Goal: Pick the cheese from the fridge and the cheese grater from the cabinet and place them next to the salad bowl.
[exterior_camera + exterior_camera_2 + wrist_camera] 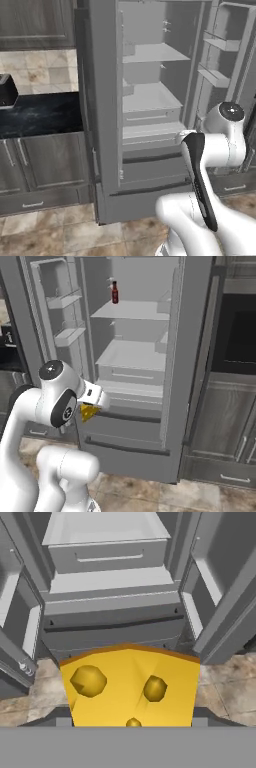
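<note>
My gripper (90,409) is shut on the cheese (89,413), a yellow-orange wedge with round holes. It hangs low in front of the open fridge (132,356). In the hand view the cheese (130,684) fills the lower middle between my dark fingertips (61,720), with the fridge drawers (107,554) beyond it. The fridge (150,100) has pale grey shelves, and both its doors stand open. The cheese grater and the salad bowl are out of view.
A red bottle (114,292) stands on the upper fridge shelf. Open door racks (220,60) flank the arm. A black counter (40,115) with a dark appliance (6,90) lies to the left, a wall oven (240,336) to the right. Tiled floor (60,235) lies below.
</note>
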Robot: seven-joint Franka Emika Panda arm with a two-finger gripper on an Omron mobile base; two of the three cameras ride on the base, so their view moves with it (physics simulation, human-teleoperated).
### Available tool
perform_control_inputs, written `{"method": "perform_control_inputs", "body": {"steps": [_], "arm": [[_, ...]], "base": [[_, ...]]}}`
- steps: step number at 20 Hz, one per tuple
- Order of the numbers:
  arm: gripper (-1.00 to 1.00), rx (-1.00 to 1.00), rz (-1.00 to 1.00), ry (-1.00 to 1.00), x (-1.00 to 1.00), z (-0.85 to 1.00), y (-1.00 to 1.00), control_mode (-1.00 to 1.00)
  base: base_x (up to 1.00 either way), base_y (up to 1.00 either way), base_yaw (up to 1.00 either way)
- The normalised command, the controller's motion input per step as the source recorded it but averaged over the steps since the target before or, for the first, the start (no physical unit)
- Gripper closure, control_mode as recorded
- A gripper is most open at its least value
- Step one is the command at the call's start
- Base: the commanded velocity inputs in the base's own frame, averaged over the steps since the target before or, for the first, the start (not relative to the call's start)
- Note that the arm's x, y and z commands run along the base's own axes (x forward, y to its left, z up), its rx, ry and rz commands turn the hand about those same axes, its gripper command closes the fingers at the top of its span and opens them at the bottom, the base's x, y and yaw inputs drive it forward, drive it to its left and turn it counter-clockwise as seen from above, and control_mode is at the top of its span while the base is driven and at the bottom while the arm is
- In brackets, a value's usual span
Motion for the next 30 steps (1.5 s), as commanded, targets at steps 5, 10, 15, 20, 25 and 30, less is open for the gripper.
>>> {"method": "perform_control_inputs", "body": {"steps": [5, 10, 15, 20, 25, 30], "arm": [[1.00, 0.00, 0.00, 0.00, 0.00, 0.00, 0.00, 1.00], [1.00, 0.00, 0.00, 0.00, 0.00, 0.00, 0.00, 1.00], [1.00, 0.00, 0.00, 0.00, 0.00, 0.00, 0.00, 1.00], [1.00, 0.00, 0.00, 0.00, 0.00, 0.00, 0.00, 1.00], [1.00, 0.00, 0.00, 0.00, 0.00, 0.00, 0.00, 1.00], [1.00, 0.00, 0.00, 0.00, 0.00, 0.00, 0.00, 1.00]], "base": [[-0.65, 0.15, 0.01], [-0.46, 0.10, 0.21], [-0.29, 0.02, 0.39], [-0.29, 0.00, 0.47], [-0.38, 0.08, 0.49], [-0.49, 0.21, 0.49]]}}
